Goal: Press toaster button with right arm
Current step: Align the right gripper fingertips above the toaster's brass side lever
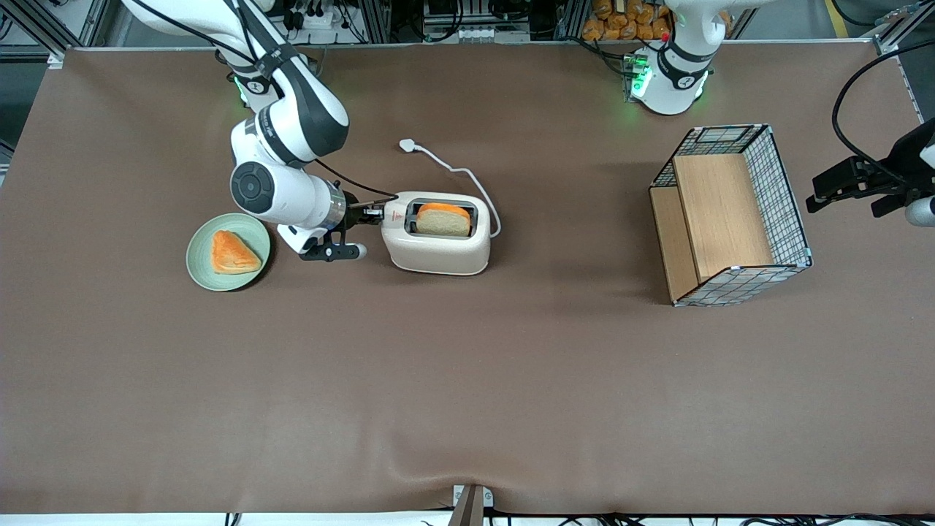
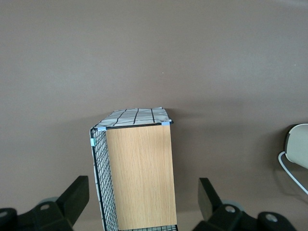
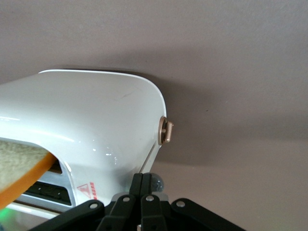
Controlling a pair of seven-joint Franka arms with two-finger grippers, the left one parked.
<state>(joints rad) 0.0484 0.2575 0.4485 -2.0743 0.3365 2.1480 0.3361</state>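
Covering the whole table (image 1: pixel 467 380) is a plain brown cloth, with aluminium framing and cables along its edge farthest from the front camera. The toaster (image 1: pixel 438 241) stands upright on it, toward the working arm's end, its long axis and slot running along the table's length, bread (image 1: pixel 443 219) in the slot. The right arm (image 1: pixel 285 168) holds its gripper (image 1: pixel 374 214) at the toaster's end face, fingers (image 3: pixel 143 192) pressed together, apparently on the toaster button (image 3: pixel 157 183), which is mostly hidden. A green plate (image 1: pixel 197 252) lies beside.
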